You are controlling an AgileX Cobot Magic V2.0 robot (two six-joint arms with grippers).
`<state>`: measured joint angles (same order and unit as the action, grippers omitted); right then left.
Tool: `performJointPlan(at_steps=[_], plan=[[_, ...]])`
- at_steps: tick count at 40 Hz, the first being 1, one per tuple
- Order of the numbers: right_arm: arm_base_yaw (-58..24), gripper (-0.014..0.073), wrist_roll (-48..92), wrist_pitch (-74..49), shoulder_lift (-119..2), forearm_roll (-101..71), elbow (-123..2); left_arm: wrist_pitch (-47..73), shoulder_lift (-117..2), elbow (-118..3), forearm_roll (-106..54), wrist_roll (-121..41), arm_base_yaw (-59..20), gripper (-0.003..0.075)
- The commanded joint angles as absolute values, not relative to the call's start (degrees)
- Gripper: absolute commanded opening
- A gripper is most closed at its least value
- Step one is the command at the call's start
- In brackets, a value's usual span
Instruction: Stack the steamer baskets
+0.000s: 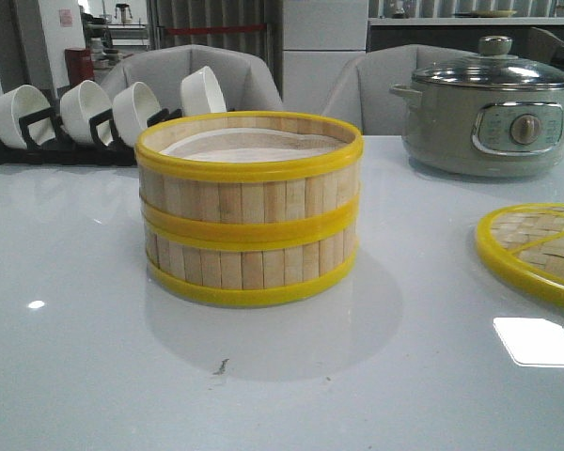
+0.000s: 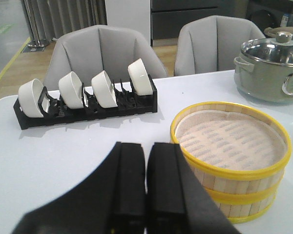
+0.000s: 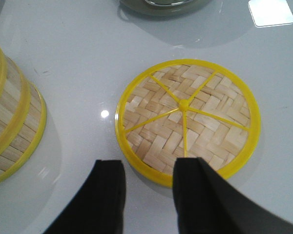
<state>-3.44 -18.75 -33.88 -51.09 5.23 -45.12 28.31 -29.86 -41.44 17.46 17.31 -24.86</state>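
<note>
Two steamer baskets [image 1: 249, 211] stand stacked one on the other at the middle of the white table, bamboo slats with yellow rims, a pale liner showing in the upper one [image 2: 229, 141]. The stack's side also shows in the right wrist view [image 3: 10, 131]. My left gripper [image 2: 145, 151] is shut with nothing between its fingers, held above the table just beside the stack. My right gripper [image 3: 147, 168] is open and empty, hovering over the near rim of the flat woven lid [image 3: 185, 117]. Neither gripper shows in the front view.
The woven lid [image 1: 540, 252] lies flat at the table's right. A grey electric pot [image 1: 493, 117] with a glass lid stands at the back right. A black rack of white bowls [image 1: 94, 117] lines the back left. Grey chairs stand behind the table.
</note>
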Motion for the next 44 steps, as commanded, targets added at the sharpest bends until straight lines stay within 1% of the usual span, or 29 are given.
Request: performJointPlan(at_steps=[1, 44], plan=[[-3.5, 0.0362, -18.5, -29.7, -50.7, 5.5, -47.3, 24.1, -30.4, -42.8, 17.8, 17.9, -24.9, 0.0087], [-3.5, 0.0362, -18.5, -30.8, -50.7, 5.5, -47.3, 24.0, -30.4, -42.8, 17.8, 17.9, -24.9, 0.0087]])
